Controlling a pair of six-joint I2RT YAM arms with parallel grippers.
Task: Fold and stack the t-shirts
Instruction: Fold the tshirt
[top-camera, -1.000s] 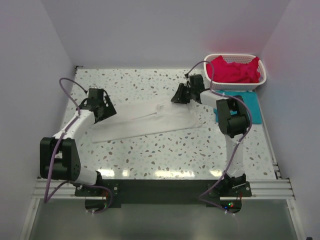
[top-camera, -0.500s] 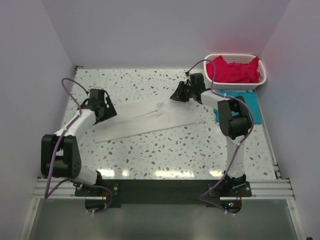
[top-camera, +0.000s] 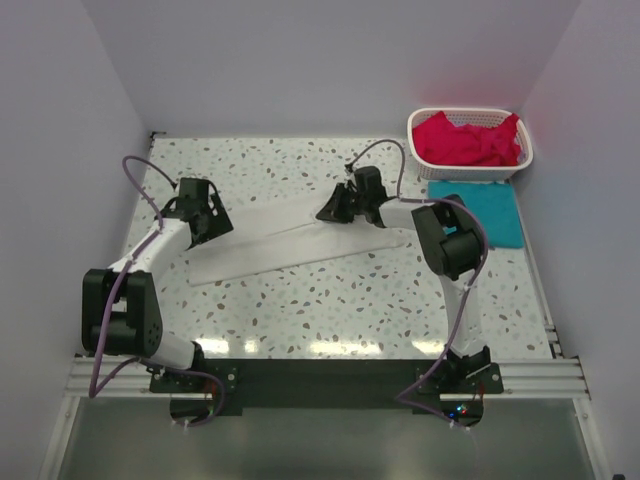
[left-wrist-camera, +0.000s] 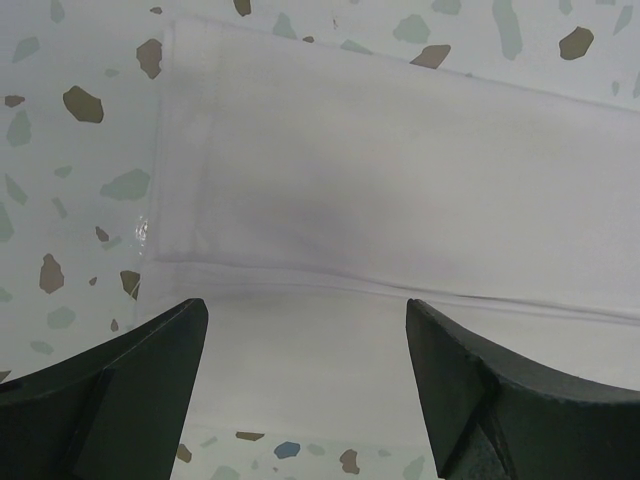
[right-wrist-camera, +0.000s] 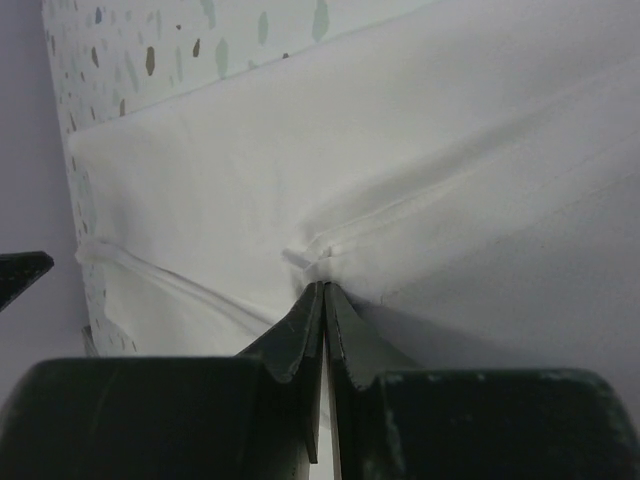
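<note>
- Where it is laid across the tabletop (top-camera: 330, 300), the white t-shirt (top-camera: 260, 250) is folded into a long strip.
- The right jaws are shut at its middle.
- The left jaws are held apart above it.

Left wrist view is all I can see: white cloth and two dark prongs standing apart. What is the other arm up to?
Observer: The right gripper is shut at a fold of that same white t-shirt near its middle.
Operator: Are there more clothes around?
Observer: Yes, a teal t-shirt lies flat as a neat rectangle on the right side of the table.
Operator: Anything else?
Observer: Behind it stands a white basket with red-pink t-shirts bunched inside.
</note>
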